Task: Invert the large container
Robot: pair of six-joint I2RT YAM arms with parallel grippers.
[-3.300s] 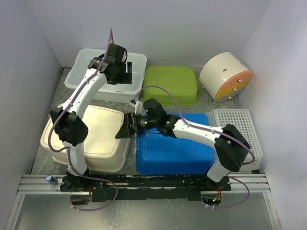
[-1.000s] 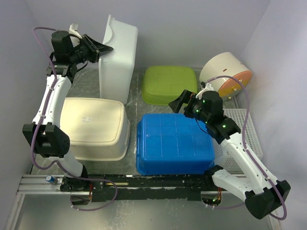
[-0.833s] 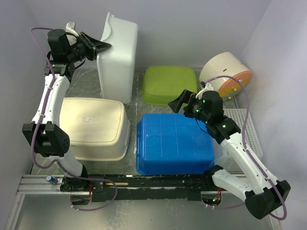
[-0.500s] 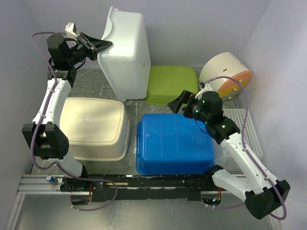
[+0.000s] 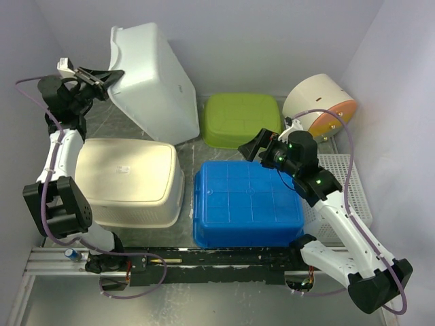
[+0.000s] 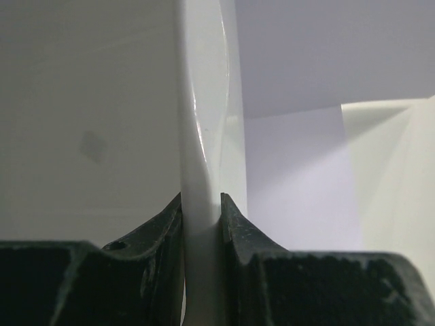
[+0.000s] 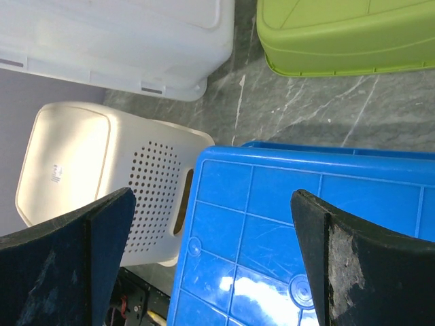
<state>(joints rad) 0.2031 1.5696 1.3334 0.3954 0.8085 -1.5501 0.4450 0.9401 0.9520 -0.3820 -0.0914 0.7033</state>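
The large container (image 5: 153, 81) is a white plastic bin at the back left, lifted and tilted steeply, its base facing right and up and its lower edge near the table. My left gripper (image 5: 112, 73) is shut on its rim (image 6: 200, 136); in the left wrist view the black fingers (image 6: 163, 227) pinch the white rim from both sides. My right gripper (image 5: 260, 146) hangs open above the far edge of an upturned blue container (image 5: 248, 204), nothing between its fingers (image 7: 102, 231). The white bin's edge (image 7: 122, 34) shows at the top of the right wrist view.
An upturned cream perforated basket (image 5: 129, 176) sits at front left below the white bin. A green upturned tub (image 5: 241, 119) lies behind the blue one. A round white and orange drum (image 5: 319, 105) and a white perforated tray (image 5: 340, 176) stand at the right. Walls close in on three sides.
The left gripper has swung left and the white bin has been lifted and tipped up from lying flat, its open mouth turning left. The right arm has moved right and up.
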